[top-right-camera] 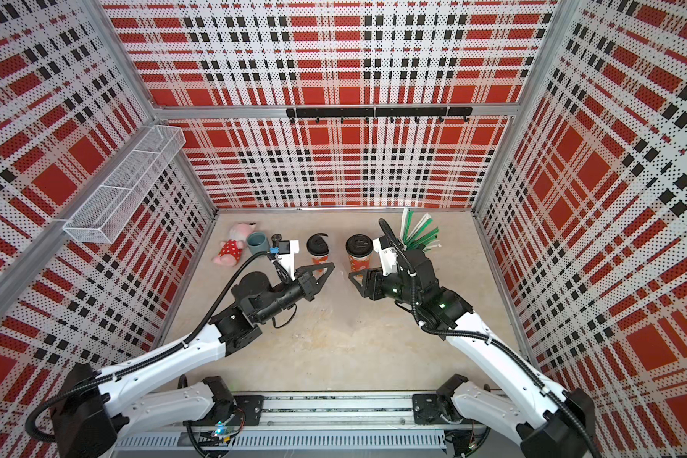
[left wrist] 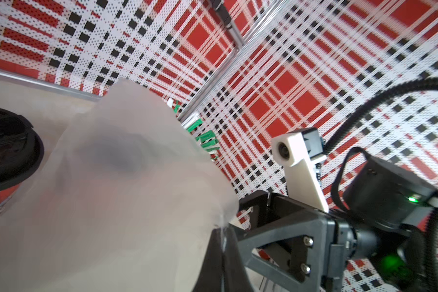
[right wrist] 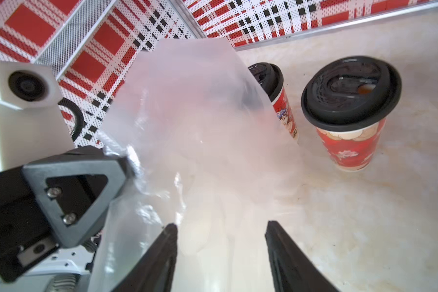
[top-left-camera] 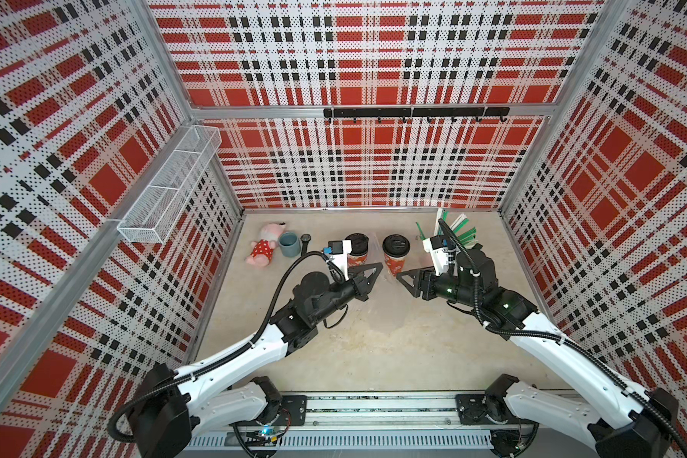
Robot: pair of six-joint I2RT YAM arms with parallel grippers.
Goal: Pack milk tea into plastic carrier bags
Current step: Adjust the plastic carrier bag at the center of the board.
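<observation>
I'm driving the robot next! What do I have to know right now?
Left gripper: shut, pinching the clear carrier bag.
Right gripper: fingers open at the bag, gripping nothing I can see.
Milk tea: left cup and right cup stand upright on the table, lids on, outside the bag, just beyond the grippers.
Done: one bag is picked up.
Left: spread the bag's mouth, put a cup in, then bag the other cup.

Two cups (top-left-camera: 395, 248), one bag (right wrist: 187, 121).
</observation>
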